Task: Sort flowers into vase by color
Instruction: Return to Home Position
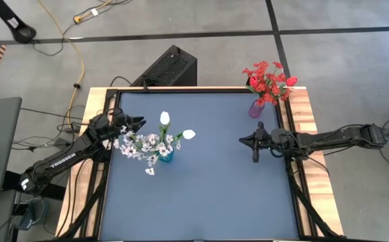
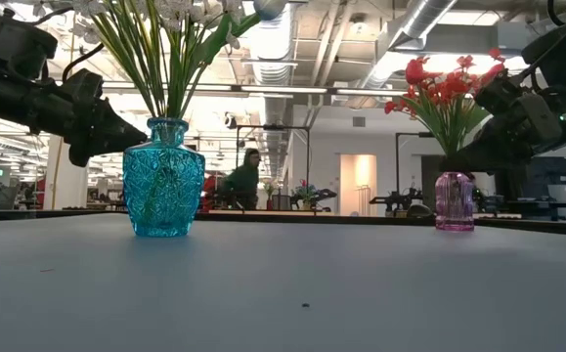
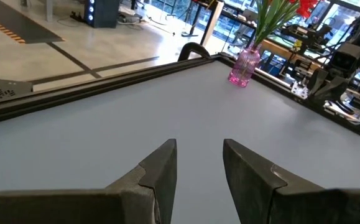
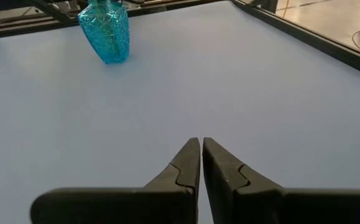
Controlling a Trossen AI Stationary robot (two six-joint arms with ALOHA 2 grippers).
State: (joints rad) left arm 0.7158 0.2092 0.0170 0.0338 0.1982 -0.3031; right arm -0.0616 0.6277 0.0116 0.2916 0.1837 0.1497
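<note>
White flowers (image 1: 150, 142), tulip buds and sprays of small blossoms, stand with their green stems in a turquoise glass vase (image 2: 163, 177) on the table's left half. Red flowers (image 1: 269, 80) stand in a pink glass vase (image 2: 455, 201) at the far right corner. My left gripper (image 3: 198, 163) hovers above the table near its left edge, just left of the white flowers, open with nothing between its fingers. My right gripper (image 4: 201, 157) hovers near the right edge, below the red flowers in the high view, shut and holding nothing.
The grey-blue table top (image 1: 207, 188) lies bare between and in front of the two vases. A black rail (image 3: 105, 84) frames the table's edges. A black box (image 1: 169, 67) stands on the floor behind the far edge. A person (image 2: 246, 181) is in the room behind.
</note>
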